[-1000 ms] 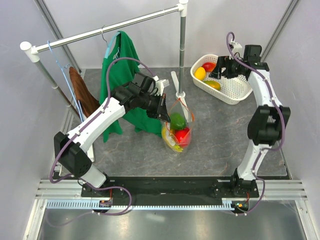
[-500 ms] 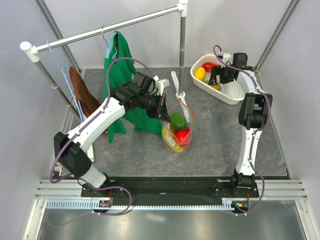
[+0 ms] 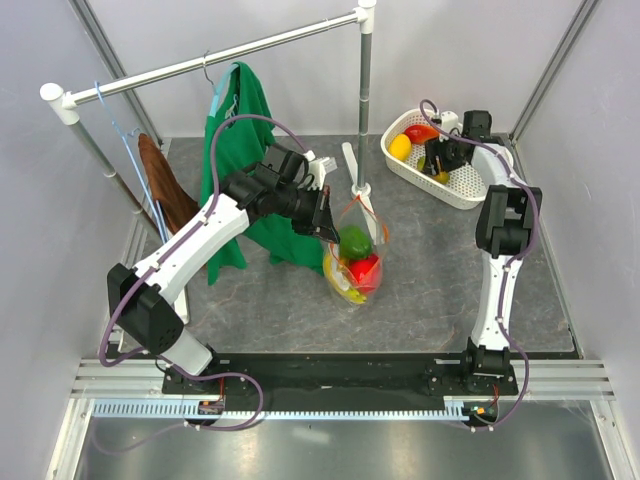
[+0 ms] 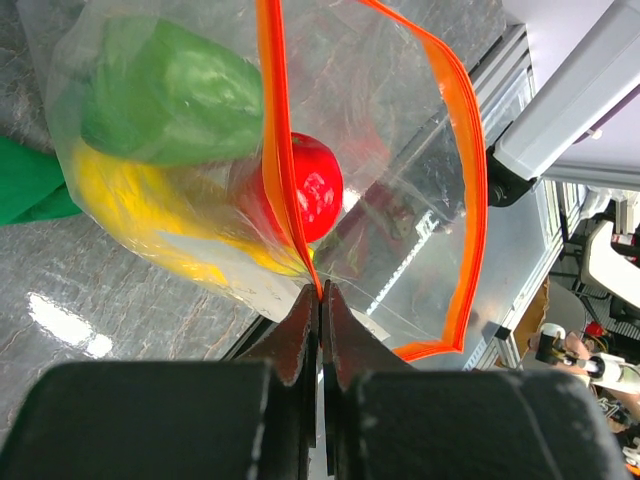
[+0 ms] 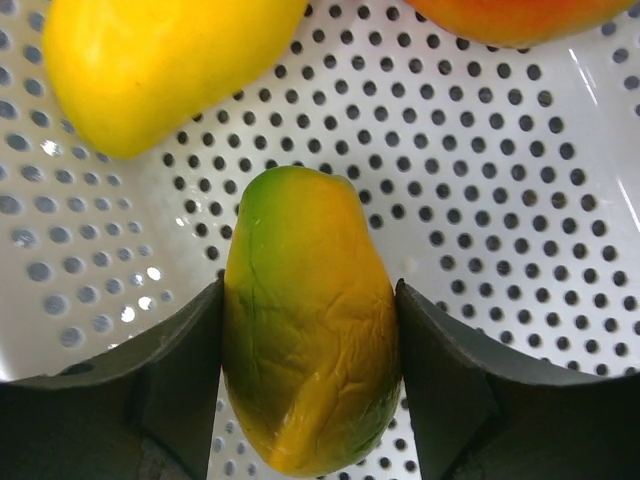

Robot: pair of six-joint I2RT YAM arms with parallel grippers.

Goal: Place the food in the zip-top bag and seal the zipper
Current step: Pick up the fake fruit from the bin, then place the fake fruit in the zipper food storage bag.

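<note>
Clear zip-top bag [image 4: 400, 200] stands mid table [image 3: 430, 290], mouth open. L gripper [image 4: 320, 300] is pinched tight on zipper [image 4: 275, 130].

In bag, 3 pcs: green pepper [image 4: 170, 90], red pepper [image 4: 312, 190], banana [image 4: 150, 215].

Basket [image 5: 520, 200] holds 3 more: lemon [image 5: 150, 60], red-orange fruit [image 5: 520, 15], mango [image 5: 305, 300].

R gripper [image 5: 310, 330] pads [image 5: 180, 380] press both sides of mango, not lifted.

Approx half loaded; seal pending.

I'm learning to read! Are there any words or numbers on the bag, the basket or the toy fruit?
None can be read.
The zip-top bag shows clear plastic, a white patch and its orange zipper; any print on it is too blurred to make out.
The basket has just holes.
The mango is plain.
</note>
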